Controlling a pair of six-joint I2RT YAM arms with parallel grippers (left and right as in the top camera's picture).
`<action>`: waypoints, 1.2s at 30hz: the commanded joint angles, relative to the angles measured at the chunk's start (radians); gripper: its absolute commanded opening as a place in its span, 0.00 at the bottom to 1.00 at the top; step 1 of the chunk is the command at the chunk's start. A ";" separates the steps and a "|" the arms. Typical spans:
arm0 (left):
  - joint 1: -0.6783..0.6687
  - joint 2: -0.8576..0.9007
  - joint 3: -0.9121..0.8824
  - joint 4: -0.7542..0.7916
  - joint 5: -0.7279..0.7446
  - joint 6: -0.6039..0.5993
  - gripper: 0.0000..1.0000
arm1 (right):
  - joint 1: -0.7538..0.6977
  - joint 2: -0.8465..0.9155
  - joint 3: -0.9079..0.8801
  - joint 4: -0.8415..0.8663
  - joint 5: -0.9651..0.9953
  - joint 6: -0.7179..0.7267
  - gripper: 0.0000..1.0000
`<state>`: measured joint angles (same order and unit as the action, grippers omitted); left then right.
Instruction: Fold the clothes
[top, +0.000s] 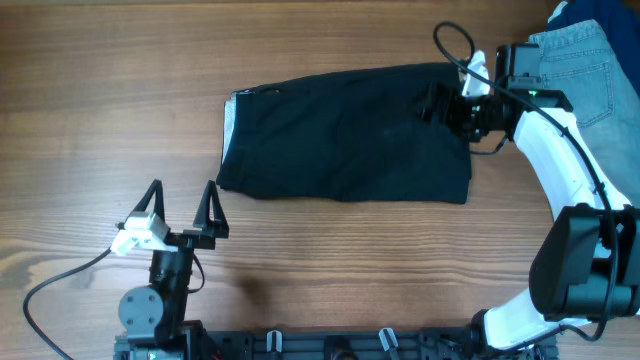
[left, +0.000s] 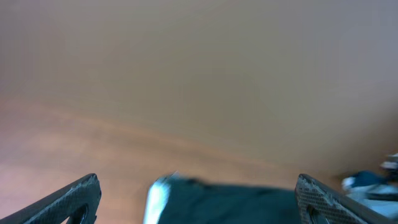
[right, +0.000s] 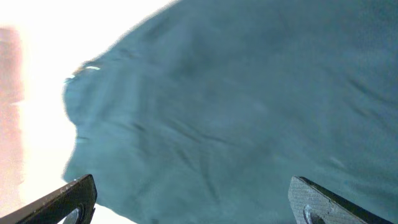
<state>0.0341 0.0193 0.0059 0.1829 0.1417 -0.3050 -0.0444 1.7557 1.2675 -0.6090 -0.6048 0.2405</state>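
Note:
The black shorts (top: 345, 135) lie spread flat in the middle of the table, with a thin white edge strip (top: 230, 115) at their left end. My right gripper (top: 438, 103) is open and hovers over the shorts' right end; its wrist view is filled with the dark fabric (right: 236, 106). My left gripper (top: 182, 205) is open and empty near the front of the table, apart from the shorts. Its wrist view shows the black shorts (left: 230, 205) and white strip (left: 157, 198) ahead between the fingers. Light-blue denim shorts (top: 590, 70) lie at the back right corner.
The wooden table (top: 100, 100) extends bare on the left and in front. A black cable (top: 455, 45) loops above the right wrist. Another cable (top: 60, 280) trails at the front left. The arm bases stand along the front edge (top: 330, 345).

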 joint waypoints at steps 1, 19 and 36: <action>-0.006 -0.004 0.012 0.061 0.114 -0.035 1.00 | 0.000 -0.026 0.023 0.051 -0.202 -0.002 1.00; -0.006 0.904 0.783 -0.477 0.274 0.117 1.00 | 0.000 -0.026 0.023 0.111 -0.204 0.006 0.99; 0.095 1.682 1.271 -0.781 0.322 0.119 1.00 | 0.000 -0.026 0.022 0.110 -0.204 0.005 0.99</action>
<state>0.0933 1.6199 1.2243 -0.5991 0.4370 -0.2058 -0.0444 1.7557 1.2724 -0.4999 -0.7853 0.2443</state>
